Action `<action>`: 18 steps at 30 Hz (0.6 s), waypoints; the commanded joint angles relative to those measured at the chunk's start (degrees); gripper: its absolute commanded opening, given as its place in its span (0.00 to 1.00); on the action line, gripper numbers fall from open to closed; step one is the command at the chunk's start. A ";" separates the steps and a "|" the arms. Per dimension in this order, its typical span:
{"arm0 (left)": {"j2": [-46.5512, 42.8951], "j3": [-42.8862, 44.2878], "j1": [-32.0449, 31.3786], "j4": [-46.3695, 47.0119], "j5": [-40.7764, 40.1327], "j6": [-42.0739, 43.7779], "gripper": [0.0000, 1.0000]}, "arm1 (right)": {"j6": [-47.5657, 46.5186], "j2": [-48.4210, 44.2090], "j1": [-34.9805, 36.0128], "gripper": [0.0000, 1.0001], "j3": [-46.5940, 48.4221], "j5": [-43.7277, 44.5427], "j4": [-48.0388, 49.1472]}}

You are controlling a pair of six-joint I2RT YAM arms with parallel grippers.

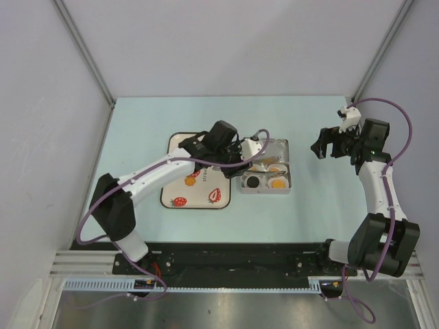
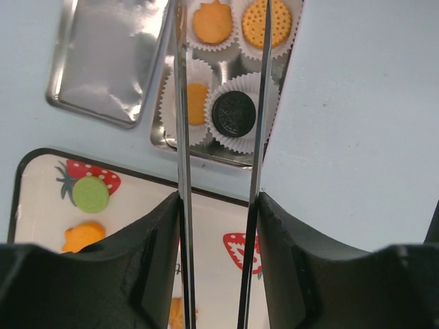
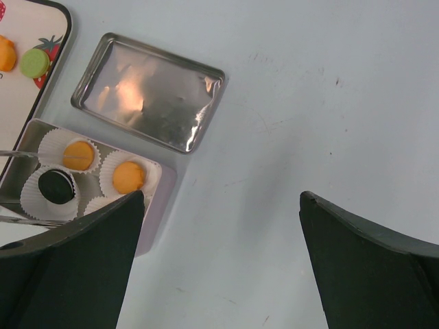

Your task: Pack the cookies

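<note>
Metal tongs btwn L fingers [image 2: 181,82]

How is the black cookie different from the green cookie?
The black cookie sits in a white paper cup inside the tin; the green cookie lies bare on the strawberry tray. The black cookie has a pattern; the green cookie looks plain. Both are round and flat.

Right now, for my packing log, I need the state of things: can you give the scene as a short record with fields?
tin: open, four paper cups inside, one cookie in each
cookies: three orange cookies, one black cookie
lid: off, beside the tin
tray: holds a green disc and two orange pieces
left gripper: part open above the tin, holding metal tongs
right gripper: open, off to the side, empty
</note>
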 commanded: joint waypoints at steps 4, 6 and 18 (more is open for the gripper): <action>-8.77 -3.75 1.79 8.49 -3.57 -4.95 0.53 | -0.45 -0.54 -0.35 1.00 0.07 -0.72 0.63; -10.26 -4.63 3.80 9.37 -2.69 -6.53 0.53 | -0.45 -0.63 -0.35 1.00 0.08 -0.80 0.63; -21.43 -14.47 17.42 15.87 -3.04 -12.77 0.53 | -0.45 -0.72 -0.27 1.00 0.08 -0.72 0.55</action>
